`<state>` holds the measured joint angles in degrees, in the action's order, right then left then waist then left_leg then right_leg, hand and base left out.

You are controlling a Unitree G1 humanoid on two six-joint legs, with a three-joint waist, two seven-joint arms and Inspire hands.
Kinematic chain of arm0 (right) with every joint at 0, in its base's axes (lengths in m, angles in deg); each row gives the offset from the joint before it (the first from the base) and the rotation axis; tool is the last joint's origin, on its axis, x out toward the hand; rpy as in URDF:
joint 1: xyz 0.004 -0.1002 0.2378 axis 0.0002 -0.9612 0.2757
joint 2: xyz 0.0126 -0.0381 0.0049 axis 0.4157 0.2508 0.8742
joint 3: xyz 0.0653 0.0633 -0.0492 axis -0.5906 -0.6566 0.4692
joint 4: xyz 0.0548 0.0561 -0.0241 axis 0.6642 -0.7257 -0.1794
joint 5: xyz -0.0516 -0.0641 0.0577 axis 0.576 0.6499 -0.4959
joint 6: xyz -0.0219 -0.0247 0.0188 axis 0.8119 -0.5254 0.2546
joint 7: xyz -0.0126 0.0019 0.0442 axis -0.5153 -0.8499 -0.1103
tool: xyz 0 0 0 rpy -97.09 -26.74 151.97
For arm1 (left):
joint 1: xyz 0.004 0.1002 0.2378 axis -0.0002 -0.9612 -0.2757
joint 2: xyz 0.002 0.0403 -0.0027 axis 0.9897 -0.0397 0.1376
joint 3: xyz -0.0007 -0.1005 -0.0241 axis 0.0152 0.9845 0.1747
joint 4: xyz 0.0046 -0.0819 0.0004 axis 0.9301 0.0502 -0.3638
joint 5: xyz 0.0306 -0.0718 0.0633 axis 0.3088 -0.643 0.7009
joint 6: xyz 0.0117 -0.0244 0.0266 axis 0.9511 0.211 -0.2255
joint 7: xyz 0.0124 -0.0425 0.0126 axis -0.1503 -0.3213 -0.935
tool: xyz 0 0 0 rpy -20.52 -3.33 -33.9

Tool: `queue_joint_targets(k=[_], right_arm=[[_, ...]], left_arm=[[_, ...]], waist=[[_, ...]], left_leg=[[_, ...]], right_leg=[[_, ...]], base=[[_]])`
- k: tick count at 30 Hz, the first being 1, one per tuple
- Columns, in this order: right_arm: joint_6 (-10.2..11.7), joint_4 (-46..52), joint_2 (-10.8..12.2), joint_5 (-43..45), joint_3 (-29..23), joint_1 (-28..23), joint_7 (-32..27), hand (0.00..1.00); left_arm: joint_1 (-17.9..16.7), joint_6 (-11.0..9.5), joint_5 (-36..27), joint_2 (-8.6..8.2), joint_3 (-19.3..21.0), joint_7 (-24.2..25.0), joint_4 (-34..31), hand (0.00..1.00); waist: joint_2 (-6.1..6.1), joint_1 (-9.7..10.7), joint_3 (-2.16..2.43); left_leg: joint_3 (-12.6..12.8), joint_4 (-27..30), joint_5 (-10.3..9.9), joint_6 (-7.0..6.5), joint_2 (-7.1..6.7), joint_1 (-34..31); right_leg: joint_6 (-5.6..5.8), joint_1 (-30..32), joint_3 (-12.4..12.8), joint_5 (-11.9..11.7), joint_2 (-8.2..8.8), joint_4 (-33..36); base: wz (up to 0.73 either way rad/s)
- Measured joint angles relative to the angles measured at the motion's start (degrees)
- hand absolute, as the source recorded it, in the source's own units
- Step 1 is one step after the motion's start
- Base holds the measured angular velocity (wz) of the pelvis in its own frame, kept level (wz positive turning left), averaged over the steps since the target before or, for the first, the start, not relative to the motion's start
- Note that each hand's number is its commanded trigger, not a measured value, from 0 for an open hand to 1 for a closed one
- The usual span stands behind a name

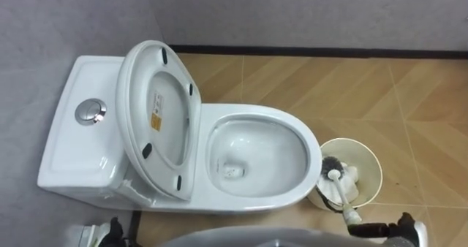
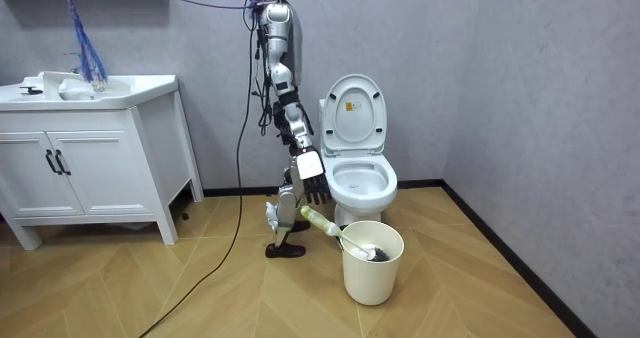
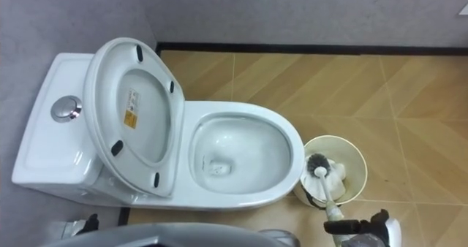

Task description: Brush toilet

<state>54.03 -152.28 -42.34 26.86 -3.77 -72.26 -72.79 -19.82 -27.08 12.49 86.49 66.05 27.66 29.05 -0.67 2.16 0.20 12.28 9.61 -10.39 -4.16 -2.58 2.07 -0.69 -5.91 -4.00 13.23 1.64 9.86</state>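
Wooden floor (image 1: 292,79) and a grey wall surround a white toilet (image 1: 256,197), which stands with its tank against the wall. Its lid and seat (image 1: 157,115) are raised, and a round flush button (image 1: 91,111) sits on the tank. The robot stands beside the toilet, on the room view's left of it, facing the bowl. Just beside the front of the bowl stands a pale bucket (image 1: 368,158). The toilet brush (image 1: 342,194) leans in this bucket, dark head down inside and handle slanting up over the rim. The right hand (image 1: 406,229) is open just above the end of the handle. The left hand (image 2: 314,185) hangs near the bowl with loose fingers, holding nothing
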Motion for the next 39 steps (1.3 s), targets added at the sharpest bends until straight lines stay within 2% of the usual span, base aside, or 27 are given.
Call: queue_joint_targets(k=[3, 4, 7, 10, 12, 16, 18, 19, 20, 21, 23, 25, 27, 32, 34, 36, 39], right_arm=[[1.19, 0.84, -0.07, 0.32, 0.55, 0.79, -0.59, 0.0], [1.37, 0.76, -0.07, 0.33, 0.57, 1.23, -0.69, 0.0], [2.35, -1.61, -0.08, -0.01, 1.14, 4.08, -0.84, 0.0], [2.78, -4.88, -0.29, -0.34, 2.87, 7.58, -1.15, 0.0], [2.9, -5.47, -0.31, -0.55, 3.23, 8.52, -1.83, 0.0], [3.45, -8.23, -0.36, -2.87, 5.04, 10.82, -2.05, 0.0], [3.7, -10.03, -0.34, -3.73, 4.99, 12.92, -2.03, 0.0], [3.78, -11.07, -0.36, -4.56, 4.99, 14.35, -1.96, 0.0], [3.89, -11.95, -0.37, -4.84, 5.03, 15.16, -1.81, 0.0], [3.95, -13.54, -0.37, -5.6, 5.09, 16.5, -1.24, 0.0], [3.95, -14.28, -0.38, -8.73, 6.2, 18.6, -0.3, 0.0], [3.89, -14.84, -0.58, -10.25, 6.26, 20.55, 0.44, 0.0], [3.89, -14.94, -1.54, -12.03, 7.68, 22.55, 1.14, 0.0], [3.81, -15.49, -3.94, -16.57, 11.47, 24.85, 2.64, 0.0], [3.62, -16.08, -4.71, -17.04, 11.72, 25.42, 3.16, 0.0], [2.71, -16.25, -5.71, -17.13, 11.69, 26.45, 3.52, 0.0], [2.64, -15.98, -7.67, -18.08, 11.98, 27.17, 3.37, 0.0]], left_arm=[[1.96, -1.8, -0.63, 0.08, -0.28, -0.66, -0.03, 0.0], [2.5, -1.84, -0.84, 0.04, -0.26, -0.78, 0.06, 0.0], [3.57, -3.07, -4.48, 0.3, -0.54, -1.35, 0.33, 0.0], [5.47, -3.41, -8.9, 1.08, -4.05, -1.96, 0.32, 0.0], [7.29, -4.04, -11.54, 1.03, -5.49, -2.13, 0.2, 0.0], [9.49, -4.56, -11.78, 0.99, -6.79, -2.53, 0.19, 0.0], [11.4, -4.97, -11.98, 0.96, -7.35, -2.74, 0.19, 0.0], [12.64, -5.09, -12.75, 0.92, -8.14, -2.79, 0.19, 0.0], [13.27, -5.11, -13.18, 0.89, -8.61, -2.9, 0.29, 0.0], [14.15, -5.13, -14.25, 0.66, -9.44, -3.42, 0.32, 0.0], [15.36, -5.19, -15.65, 0.56, -11.09, -3.48, 0.31, 0.0], [17.04, -5.21, -16.08, 0.58, -11.47, -3.62, 0.18, 0.0], [19.58, -5.23, -17.82, 0.83, -12.74, -3.93, -0.74, 0.0], [23.36, -5.62, -20.65, 0.87, -15.69, -4.99, -1.92, 0.0], [23.73, -5.82, -20.73, 0.93, -16.14, -4.95, -3.17, 0.0], [23.8, -6.48, -20.86, 1.28, -17.35, -4.89, -4.76, 0.0], [24.53, -6.86, -21.89, 1.75, -20.16, -4.46, -6.01, 0.0]], waist=[[-0.14, -0.67, 0.07], [-0.18, -0.82, 0.04], [-0.28, -1.01, -0.02], [-0.32, -0.76, -0.26], [0.12, -0.76, -0.5], [0.76, -0.92, -0.71], [1.27, -0.88, -1.03], [1.57, -0.84, -1.38], [1.64, -0.91, -1.49], [1.81, -0.94, -1.79], [1.87, -1.1, -1.99], [1.99, -1.11, -2.54], [1.88, -1.12, -3.19], [1.75, -2.59, -3.32], [1.7, -2.6, -3.35], [1.7, -2.68, -3.38], [1.55, -2.75, -3.46]], left_leg=[[0.01, 0.63, 0.02, -0.03, 0.09, -1.97], [0.01, 0.93, 0.02, -0.04, 0.15, -2.56], [-0.08, 2.06, 0.01, -0.14, 0.45, -4.61], [-0.96, 4.02, -0.05, -0.23, 0.87, -8.34], [-1.97, 5.44, 0.17, -0.53, 0.94, -11.47], [-2.63, 6.84, 0.69, -0.93, 0.97, -15.8], [-3.24, 8.73, 0.85, -1.2, 1.14, -19.7], [-3.61, 9.96, 0.95, -1.36, 1.27, -21.83], [-3.65, 10.45, 1.02, -1.47, 1.32, -22.78], [-3.69, 11.26, 1.15, -1.66, 1.41, -24.31], [-3.69, 12.4, 1.32, -1.93, 1.48, -26.58], [-3.88, 14.12, 1.44, -2.18, 1.48, -29.31], [-4.53, 16.65, 1.48, -2.62, 0.86, -34.12], [-4.49, 21.55, 1.4, -3.02, 0.42, -41.59], [-4.49, 22.11, 1.95, -3.28, -0.31, -43.51], [-4.46, 24.04, 2.05, -3.46, -0.33, -46.77], [-4.41, 26.68, 1.94, -3.68, -0.57, -50.81]], right_leg=[[-0.02, 2.01, 0.19, -0.02, 0.01, 1.13], [-0.02, 2.56, 0.23, -0.03, -0.01, 1.39], [-0.09, 4.45, -0.39, -0.09, 0.12, 2.29], [-0.3, 7.14, -1.61, -0.46, 0.15, 2.98], [-0.35, 9.43, -2.79, -0.62, 0.14, 3.68], [-0.34, 13.98, -3.43, -0.61, 0.36, 5.79], [-0.34, 17.37, -3.78, -0.61, 0.44, 7.71], [-0.34, 19.18, -4.02, -0.61, 0.45, 8.73], [-0.34, 20.12, -4.06, -0.61, 0.47, 9.23], [-0.34, 21.79, -4.15, -0.61, 0.52, 10.23], [-0.3, 24.22, -4.25, -0.56, 0.69, 12.1], [-0.25, 27.31, -4.77, -0.19, 0.99, 14.46], [-0.17, 32.86, -4.67, 1.17, 1.79, 19.45], [-0.26, 41.41, -4.8, 3.29, 3.5, 26.74], [-0.21, 43.99, -4.64, 3.96, 4.35, 29.01], [-0.04, 47.41, -4.18, 4.17, 4.42, 31.37], [-0.1, 51.32, -4.15, 4.8, 5.16, 34.96]], base=[[0.0], [0.0], [0.04], [0.18], [0.26], [0.11], [0.14], [0.13], [0.1], [0.0], [0.0], [0.08], [0.16], [0.08], [0.14], [0.03], [0.07]])
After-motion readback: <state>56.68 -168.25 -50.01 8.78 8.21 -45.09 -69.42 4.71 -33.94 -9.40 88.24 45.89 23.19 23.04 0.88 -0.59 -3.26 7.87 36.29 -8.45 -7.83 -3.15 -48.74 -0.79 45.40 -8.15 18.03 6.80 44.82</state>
